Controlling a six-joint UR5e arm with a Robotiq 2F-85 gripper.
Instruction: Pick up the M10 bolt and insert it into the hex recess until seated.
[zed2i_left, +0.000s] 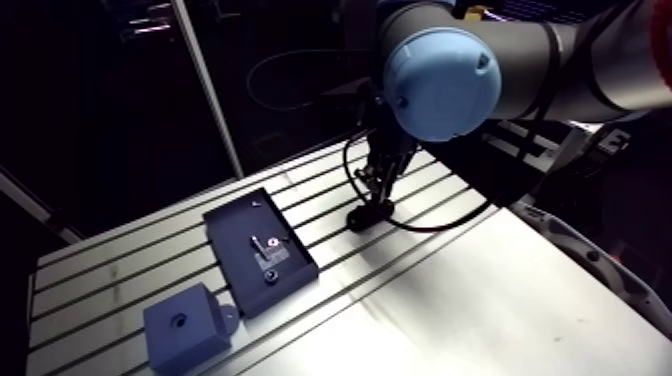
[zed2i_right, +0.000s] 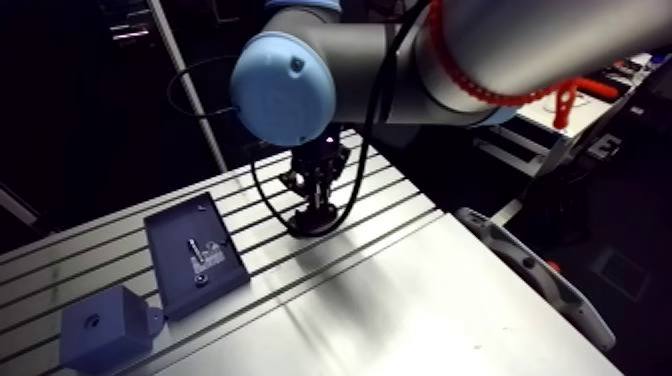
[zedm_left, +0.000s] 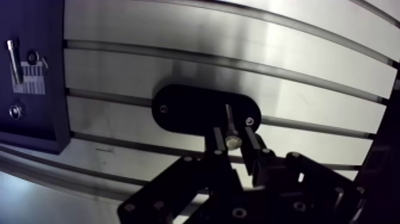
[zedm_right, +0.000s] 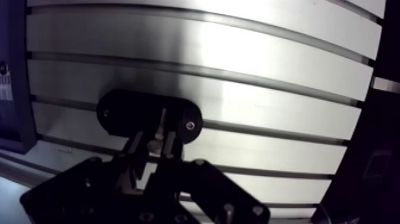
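Note:
In the wrist view my gripper (zedm_left: 233, 145) is shut on the M10 bolt (zedm_left: 229, 122). Its silvery head sits between the fingertips (zedm_left: 215, 146) and its shaft points down at a black oval plate (zedm_left: 184, 107) on the slotted table. The shaft's tip is over the plate near a small screw (zedm_left: 249, 121); whether it touches the plate or where the recess lies is hidden. The arm view has the gripper (zed2i_left: 375, 195) standing upright right above that oval plate (zed2i_left: 369, 216).
A dark tray (zed2i_left: 236, 232) with another bolt (zedm_left: 12, 57) and small parts lies beside the plate. A blue box (zed2i_left: 184, 328) with a hole on top stands near the table's front edge. Grooves run across the aluminium table (zed2i_left: 470, 290).

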